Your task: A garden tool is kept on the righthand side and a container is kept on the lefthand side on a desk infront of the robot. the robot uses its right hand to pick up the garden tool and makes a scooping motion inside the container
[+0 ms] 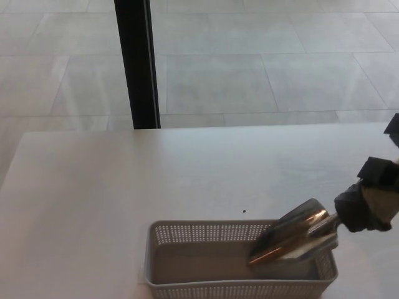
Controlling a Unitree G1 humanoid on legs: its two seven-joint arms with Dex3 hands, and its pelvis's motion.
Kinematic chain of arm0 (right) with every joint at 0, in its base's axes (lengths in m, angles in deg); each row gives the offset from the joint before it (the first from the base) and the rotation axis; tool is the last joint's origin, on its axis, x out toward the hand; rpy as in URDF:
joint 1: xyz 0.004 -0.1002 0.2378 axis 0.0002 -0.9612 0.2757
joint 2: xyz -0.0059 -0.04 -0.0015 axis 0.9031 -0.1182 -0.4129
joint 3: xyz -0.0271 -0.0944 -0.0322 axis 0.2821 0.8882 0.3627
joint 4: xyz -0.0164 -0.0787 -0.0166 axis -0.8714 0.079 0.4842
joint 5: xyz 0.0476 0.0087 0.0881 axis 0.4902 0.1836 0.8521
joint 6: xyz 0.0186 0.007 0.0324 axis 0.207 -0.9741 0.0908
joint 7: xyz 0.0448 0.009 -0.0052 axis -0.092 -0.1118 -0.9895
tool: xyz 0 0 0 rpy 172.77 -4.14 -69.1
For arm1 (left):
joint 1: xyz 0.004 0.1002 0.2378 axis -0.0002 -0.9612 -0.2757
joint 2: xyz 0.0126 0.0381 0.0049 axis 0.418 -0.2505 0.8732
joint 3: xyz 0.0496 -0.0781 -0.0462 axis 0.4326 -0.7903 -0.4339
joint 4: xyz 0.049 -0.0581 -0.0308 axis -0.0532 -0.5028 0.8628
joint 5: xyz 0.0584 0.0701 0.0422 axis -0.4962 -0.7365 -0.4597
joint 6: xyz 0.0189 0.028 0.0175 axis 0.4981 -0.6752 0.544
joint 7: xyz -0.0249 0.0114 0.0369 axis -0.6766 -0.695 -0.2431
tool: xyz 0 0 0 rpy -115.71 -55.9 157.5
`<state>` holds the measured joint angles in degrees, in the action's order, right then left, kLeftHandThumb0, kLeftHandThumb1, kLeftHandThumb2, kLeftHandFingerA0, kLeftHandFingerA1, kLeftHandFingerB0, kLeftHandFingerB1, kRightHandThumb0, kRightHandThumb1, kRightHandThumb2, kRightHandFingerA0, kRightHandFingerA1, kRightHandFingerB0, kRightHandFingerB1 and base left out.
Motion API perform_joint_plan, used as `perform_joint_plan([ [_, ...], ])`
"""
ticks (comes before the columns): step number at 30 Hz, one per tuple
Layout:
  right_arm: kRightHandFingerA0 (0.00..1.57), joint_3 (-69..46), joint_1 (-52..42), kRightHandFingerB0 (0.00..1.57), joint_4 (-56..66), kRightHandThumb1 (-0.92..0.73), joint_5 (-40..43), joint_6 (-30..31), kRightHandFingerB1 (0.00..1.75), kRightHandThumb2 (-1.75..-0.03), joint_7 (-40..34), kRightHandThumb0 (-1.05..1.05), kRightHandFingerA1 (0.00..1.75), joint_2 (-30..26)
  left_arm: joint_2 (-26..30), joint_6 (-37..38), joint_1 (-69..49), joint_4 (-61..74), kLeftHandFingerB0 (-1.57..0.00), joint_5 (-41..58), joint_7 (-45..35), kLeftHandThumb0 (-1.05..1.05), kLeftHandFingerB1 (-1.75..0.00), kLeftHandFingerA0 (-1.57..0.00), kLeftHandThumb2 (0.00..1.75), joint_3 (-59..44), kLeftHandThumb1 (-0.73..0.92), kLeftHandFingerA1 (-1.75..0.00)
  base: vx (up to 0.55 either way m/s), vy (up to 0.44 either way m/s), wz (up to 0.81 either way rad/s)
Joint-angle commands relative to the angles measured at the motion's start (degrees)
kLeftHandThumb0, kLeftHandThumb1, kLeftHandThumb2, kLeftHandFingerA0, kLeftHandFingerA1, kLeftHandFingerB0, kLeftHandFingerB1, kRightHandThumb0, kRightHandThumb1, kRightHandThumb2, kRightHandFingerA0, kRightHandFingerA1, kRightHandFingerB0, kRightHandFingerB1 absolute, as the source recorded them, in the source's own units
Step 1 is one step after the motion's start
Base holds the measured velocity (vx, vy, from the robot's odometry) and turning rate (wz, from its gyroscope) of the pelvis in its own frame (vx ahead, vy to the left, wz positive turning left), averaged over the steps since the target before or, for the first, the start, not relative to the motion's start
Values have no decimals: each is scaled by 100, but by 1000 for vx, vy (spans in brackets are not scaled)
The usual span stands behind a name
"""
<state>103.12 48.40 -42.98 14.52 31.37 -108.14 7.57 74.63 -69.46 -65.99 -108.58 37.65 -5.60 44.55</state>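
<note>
- Right hand (369, 202) comes in from the right edge of the pic, fingers clamped on the handle end of the garden tool (294, 238).
- The tool is a shiny metal scoop; its blade is tilted down to the left and dips inside the container (187, 283), at the right part of it.
- The blade tip is close to the container bottom; I cannot tell if it touches.
- The container is a grey rectangular basket w/ perforated walls; it stands on the white table (124, 187), at the near edge, approx. in the centre-right of the pic.
- A small dark speck (244, 210) lies on the table just behind the container.
- Behind the table a black vertical post (136, 62) stands on the tiled floor (280, 68).
- Left hand is not in view.
</note>
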Motion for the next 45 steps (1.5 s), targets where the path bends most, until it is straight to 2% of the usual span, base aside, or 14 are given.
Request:
perform_joint_plan([
  [1, 83, 349, -452, 95, 233, -66, -160, 411, 72, -65, 1059, -40, 166, 439, 42, 49, -1, -5, -67, 42, -107, -49, -52, -65, 58, 18, 60, -68, 0, 0, 0],
  [5, 88, 528, -594, 92, 313, -71, -68, 662, 63, -61, 1391, -41, 163, 829, 14, -28, 48, -24, -65, 43, -32, -47, -51, -70, 58, 22, 61, -71, 0, 0, 0],
  [8, 90, 752, -731, 92, 65, -73, -75, 803, 62, -61, 1052, -41, 163, 1397, 19, -1, 39, -7, -76, 48, -79, -47, -71, -82, 59, 29, 61, -99, 0, 0, 0],
  [17, 92, 1069, -424, 93, -433, -66, 21, 863, 65, -62, 988, -37, 160, 2039, 31, -17, 56, 20, -67, 50, -152, -47, -53, -70, 58, 41, 61, -77, 0, 0, 0],
  [24, 94, 1198, -352, 91, -213, -67, 28, 1093, 64, -70, 1273, -34, 165, 2330, 12, 70, -7, 24, -67, 29, -170, -47, -57, -66, 59, 81, 62, -75, 0, 0, 0],
  [29, 86, 1113, -415, 90, -79, -64, 207, 1354, 82, -69, 1529, -34, 157, 2524, -13, 47, 20, -37, -69, -9, -58, -49, -54, -73, 59, 126, 62, -78, 0, 0, 0],
  [31, 94, 843, -561, 86, -109, -62, 686, 1476, 90, -73, 1542, -31, 175, 2680, 6, 37, 4, -9, -72, 40, -105, -50, -55, -78, 57, 91, 60, -87, 0, 0, 0],
  [32, 93, 631, -677, 84, -133, -63, 1048, 1529, 100, -90, 1554, -26, 175, 2778, 5, 29, 6, -13, -70, 60, -97, -50, -54, -77, 57, 70, 60, -86, 0, 0, 0],
  [34, 93, 506, -731, 84, -167, -63, 1155, 1481, 100, -90, 1507, -26, 175, 2842, 16, 23, 5, -5, -70, 62, -109, -50, -54, -77, 57, 65, 60, -86, 0, 0, 0],
  [37, 90, -204, -1084, 71, -164, -55, 2362, 1490, 149, -113, 1470, -18, 175, 3232, 11, 79, -4, -7, -69, 32, -106, -49, -56, -77, 58, 90, 62, -83, 0, 0, 0],
  [38, 118, -384, -1114, 91, -146, -53, 2630, 1531, 124, -113, 1474, -28, 139, 3384, 25, 58, 15, -18, -71, 47, -102, -49, -57, -78, 57, 71, 61, -84, 0, 0, 0],
  [39, 85, -564, -1182, 66, -75, -58, 2964, 1629, 164, -108, 1649, -20, 175, 3469, 16, 91, 5, -20, -71, 77, -139, -49, -58, -77, 57, 43, 61, -83, 0, 0, 0],
  [43, 84, -1322, -1312, 68, 29, -52, 4501, 1677, 161, -124, 1949, -18, 175, 3931, 26, 51, 0, -29, -66, 17, -76, -47, -53, -68, 58, 95, 62, -71, 0, 0, 0],
  [45, 85, -1481, -1294, 70, 11, -55, 4651, 1595, 159, -118, 1896, -18, 175, 4026, 26, 39, -21, -27, -68, -2, -44, -48, -55, -74, 59, 111, 62, -84, 0, 0, 0],
])
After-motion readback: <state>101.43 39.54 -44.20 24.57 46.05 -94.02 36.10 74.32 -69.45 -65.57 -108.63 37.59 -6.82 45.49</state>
